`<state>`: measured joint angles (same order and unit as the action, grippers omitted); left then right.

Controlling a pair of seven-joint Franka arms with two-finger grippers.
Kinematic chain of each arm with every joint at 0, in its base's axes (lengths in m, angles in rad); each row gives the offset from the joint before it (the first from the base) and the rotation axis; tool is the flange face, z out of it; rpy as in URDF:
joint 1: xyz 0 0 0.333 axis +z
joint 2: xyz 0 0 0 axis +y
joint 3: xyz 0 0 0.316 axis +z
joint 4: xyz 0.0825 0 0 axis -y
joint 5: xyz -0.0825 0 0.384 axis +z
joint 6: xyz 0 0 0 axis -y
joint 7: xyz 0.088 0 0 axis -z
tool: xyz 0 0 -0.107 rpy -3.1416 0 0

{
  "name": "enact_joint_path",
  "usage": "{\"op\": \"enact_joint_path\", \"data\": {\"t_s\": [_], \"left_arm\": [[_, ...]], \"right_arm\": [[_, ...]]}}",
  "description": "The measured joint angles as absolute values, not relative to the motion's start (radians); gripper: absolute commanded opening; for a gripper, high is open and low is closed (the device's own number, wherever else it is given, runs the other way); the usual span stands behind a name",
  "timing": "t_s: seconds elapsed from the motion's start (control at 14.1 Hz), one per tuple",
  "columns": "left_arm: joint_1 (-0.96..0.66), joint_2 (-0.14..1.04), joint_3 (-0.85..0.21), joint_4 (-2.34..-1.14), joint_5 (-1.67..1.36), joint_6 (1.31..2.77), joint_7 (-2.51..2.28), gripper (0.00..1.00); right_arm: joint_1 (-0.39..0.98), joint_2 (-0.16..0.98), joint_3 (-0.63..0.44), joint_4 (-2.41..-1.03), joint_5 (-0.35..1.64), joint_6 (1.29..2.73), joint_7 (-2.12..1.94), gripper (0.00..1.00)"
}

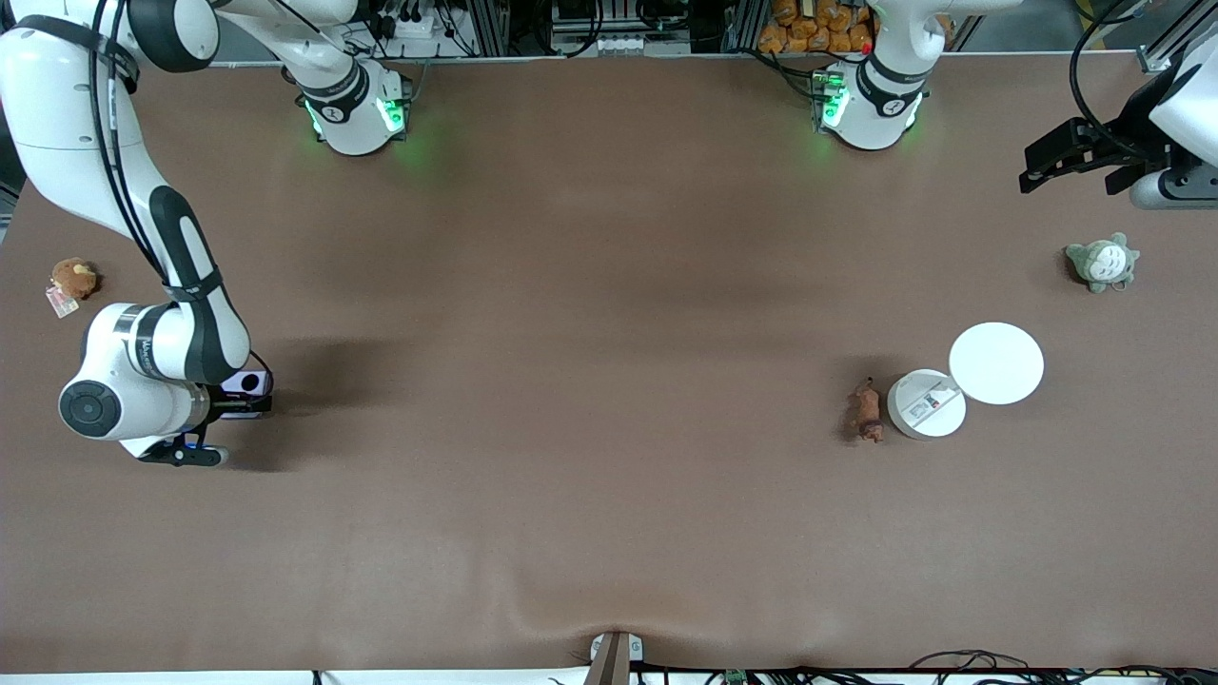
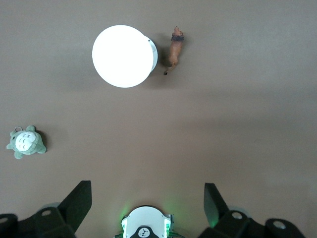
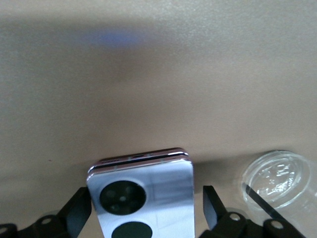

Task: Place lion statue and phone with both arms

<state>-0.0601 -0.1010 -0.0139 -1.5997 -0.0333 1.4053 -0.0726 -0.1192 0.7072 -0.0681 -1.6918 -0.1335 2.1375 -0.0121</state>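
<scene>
White discs (image 1: 995, 362) lie beside the lion statue (image 1: 867, 411); left hand (image 2: 147, 199) spread, right hand (image 3: 147, 210) flanks the phone (image 3: 143, 191), grip unclear.

Premises appear to be a robotics laboratory. Evidence: brown-covered work table (image 1: 609, 381), two arm bases (image 1: 357, 109) with green status lights bolted along one edge, aluminium framing (image 1: 495, 24) and loose cabling (image 1: 961, 661), probably test equipment.
</scene>
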Motion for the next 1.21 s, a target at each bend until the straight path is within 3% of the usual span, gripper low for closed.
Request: {"op": "enact_joint_path", "data": {"t_s": [0.36, 0.64, 1.21], "left_arm": [[-0.06, -0.102, -0.014, -1.6, -0.025, 1.396, -0.073, 1.0], [-0.06, -0.102, -0.014, -1.6, -0.021, 1.393, -0.073, 1.0], [-0.06, -0.103, -0.015, -1.599, -0.018, 1.39, -0.073, 1.0]], "right_arm": [[-0.116, 0.706, -0.055, -1.613, -0.135, 2.131, -0.012, 1.0], [-0.057, 0.683, -0.042, -1.488, -0.135, 2.042, -0.012, 1.0], [0.094, 0.366, -0.038, -1.494, -0.134, 1.86, 0.044, 1.0]]}}
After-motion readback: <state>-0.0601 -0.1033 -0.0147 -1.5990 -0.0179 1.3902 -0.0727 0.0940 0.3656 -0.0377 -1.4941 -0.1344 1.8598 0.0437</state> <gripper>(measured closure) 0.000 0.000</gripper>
